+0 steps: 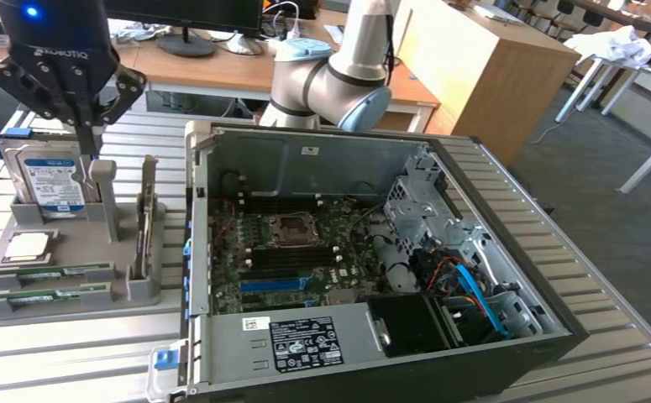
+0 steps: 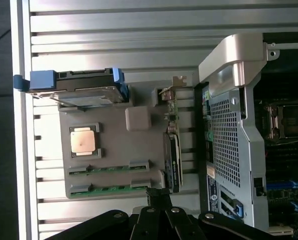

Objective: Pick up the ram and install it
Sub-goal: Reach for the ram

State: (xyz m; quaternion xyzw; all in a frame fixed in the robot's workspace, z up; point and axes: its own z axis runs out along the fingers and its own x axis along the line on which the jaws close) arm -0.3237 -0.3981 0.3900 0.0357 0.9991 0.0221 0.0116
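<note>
Robotiq-marked gripper point(image 1: 84, 149), pressed together and seemingly empty, hangs over the tray point(image 1: 76, 242) holding ram sticks point(image 1: 47, 271)

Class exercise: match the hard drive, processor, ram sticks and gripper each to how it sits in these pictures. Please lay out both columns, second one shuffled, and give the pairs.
Column 1
1. hard drive
2. processor
3. ram sticks
4. gripper

Column 2
A. shut, over the tray
B. standing on edge in a holder
C. lying lengthwise in long slots
D. lying flat in a square recess

Pairs: 1-B, 2-D, 3-C, 4-A
</note>
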